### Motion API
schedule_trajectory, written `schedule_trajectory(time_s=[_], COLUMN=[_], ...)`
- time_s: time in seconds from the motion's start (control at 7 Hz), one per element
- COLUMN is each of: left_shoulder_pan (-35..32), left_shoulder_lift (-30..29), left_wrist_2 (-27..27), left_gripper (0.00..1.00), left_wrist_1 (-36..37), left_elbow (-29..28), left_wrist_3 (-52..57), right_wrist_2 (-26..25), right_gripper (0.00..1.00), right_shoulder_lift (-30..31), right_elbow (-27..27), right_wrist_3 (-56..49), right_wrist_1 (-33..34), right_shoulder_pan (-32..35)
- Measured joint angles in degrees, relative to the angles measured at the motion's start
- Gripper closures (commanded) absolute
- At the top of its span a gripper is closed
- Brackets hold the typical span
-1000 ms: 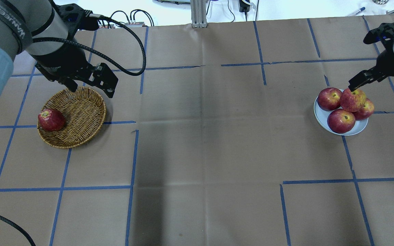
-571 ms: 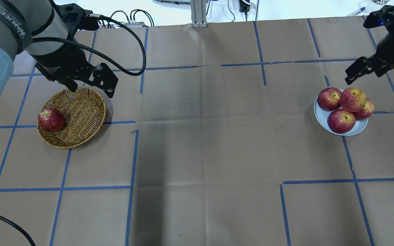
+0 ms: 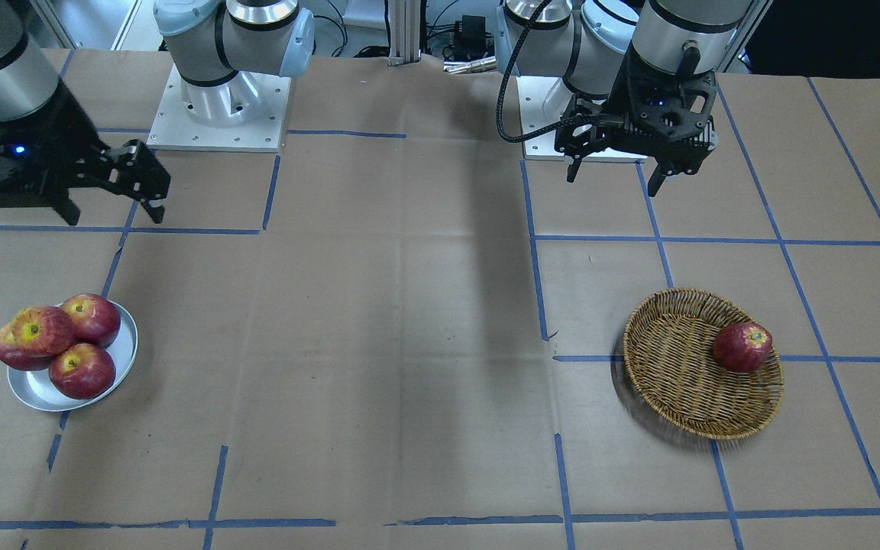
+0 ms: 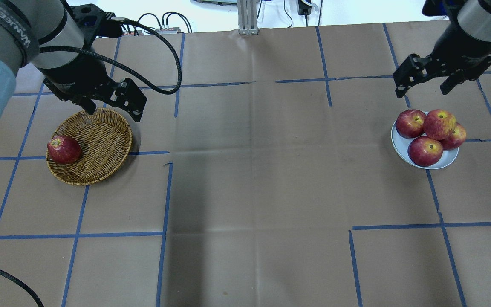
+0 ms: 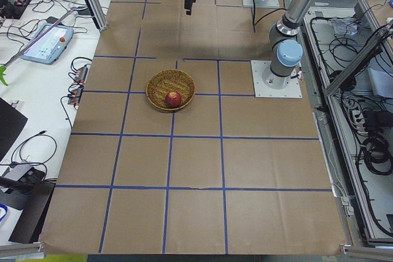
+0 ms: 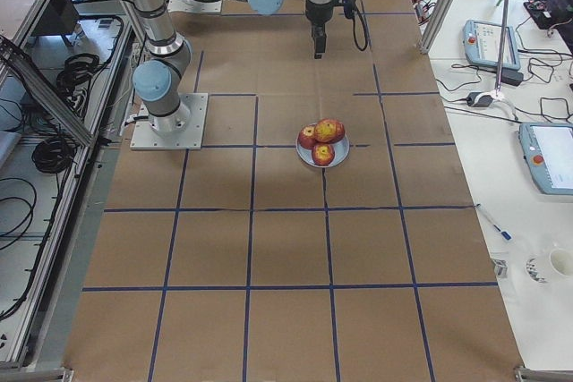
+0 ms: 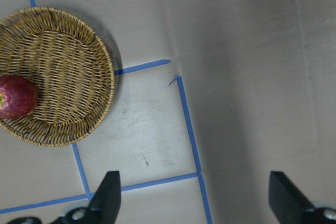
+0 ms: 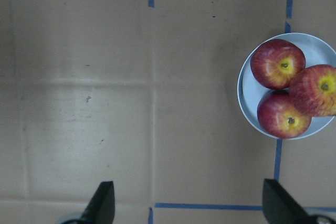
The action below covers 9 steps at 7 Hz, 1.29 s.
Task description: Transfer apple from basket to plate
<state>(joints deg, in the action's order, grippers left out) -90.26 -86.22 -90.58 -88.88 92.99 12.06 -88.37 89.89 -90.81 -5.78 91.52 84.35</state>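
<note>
**Placement step judged done: apple on plate, right tool empty.**
The apple (image 4: 440, 124) sits stacked on three darker apples (image 4: 425, 151) on the plate (image 4: 398, 145), below and to one side of the right tool (image 4: 421, 91), whose jaws stand wide. Next move: stay clear of the stack, which could roll. The left tool (image 4: 113, 114) is spread wide and empty. The basket (image 4: 100, 140) below it holds one dark apple (image 4: 63, 149).

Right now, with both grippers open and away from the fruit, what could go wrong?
1. The light apple seems perched on the other apples rather than flat on the plate; a bump could roll it onto the table.
2. The plate looks full, so the dark apple lying in the basket would have little room.
</note>
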Motion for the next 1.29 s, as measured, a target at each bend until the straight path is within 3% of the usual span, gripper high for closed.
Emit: schedule_trajectory(time_s=[0.43, 1.29], left_shoulder_pan=[0.0, 0.0], left_shoulder_lift=[0.07, 0.09], left_wrist_2=[-0.12, -0.12], left_gripper=[0.01, 0.01], left_wrist_1=[-0.06, -0.07], left_elbow=[0.0, 0.0], left_wrist_3=[0.09, 0.23], right_wrist_2=[-3.52, -3.65], right_gripper=[0.0, 0.0], right_shoulder_lift=[-0.14, -0.33], right_elbow=[3.82, 0.84], right_wrist_3=[9.94, 7.83], right_wrist_1=[-6.93, -4.96], right_shoulder_pan=[8.18, 8.07])
